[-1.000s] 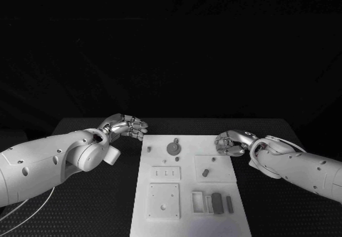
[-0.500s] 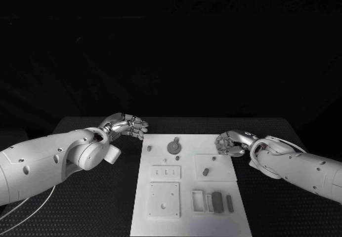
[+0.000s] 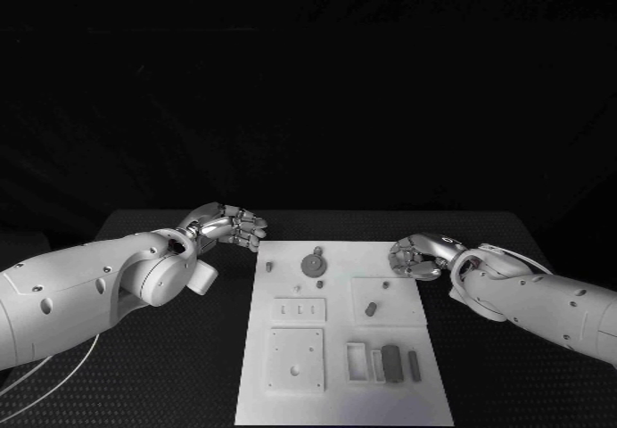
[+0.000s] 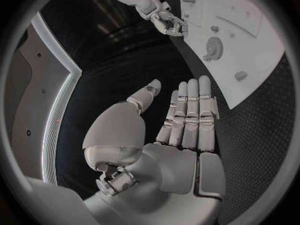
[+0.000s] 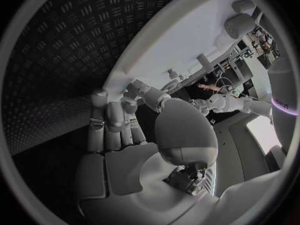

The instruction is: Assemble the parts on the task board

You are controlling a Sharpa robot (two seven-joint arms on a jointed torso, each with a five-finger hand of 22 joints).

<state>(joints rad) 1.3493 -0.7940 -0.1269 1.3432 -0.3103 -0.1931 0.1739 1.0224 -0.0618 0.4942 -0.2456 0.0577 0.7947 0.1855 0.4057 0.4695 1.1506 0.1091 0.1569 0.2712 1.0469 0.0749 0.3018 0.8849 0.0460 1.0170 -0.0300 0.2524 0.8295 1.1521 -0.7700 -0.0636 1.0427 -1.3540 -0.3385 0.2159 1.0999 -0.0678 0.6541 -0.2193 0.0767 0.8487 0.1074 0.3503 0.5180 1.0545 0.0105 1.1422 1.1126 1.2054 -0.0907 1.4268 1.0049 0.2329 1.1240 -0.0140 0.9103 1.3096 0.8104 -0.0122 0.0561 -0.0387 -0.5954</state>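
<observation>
The white task board lies in the middle of the table. A grey gear sits near its far edge, with a small peg to its left. An oblong part lies mid-board, and several grey blocks stand in slots at the near right. My left hand hovers off the board's far left corner, fingers straight with the thumb apart, holding nothing. My right hand is at the board's far right edge, fingers loosely bent, with nothing in it.
The black ribbed table surrounds the board on all sides. In the left wrist view the gear, the peg and my right hand show beyond the fingers. A raised square plate occupies the board's near left.
</observation>
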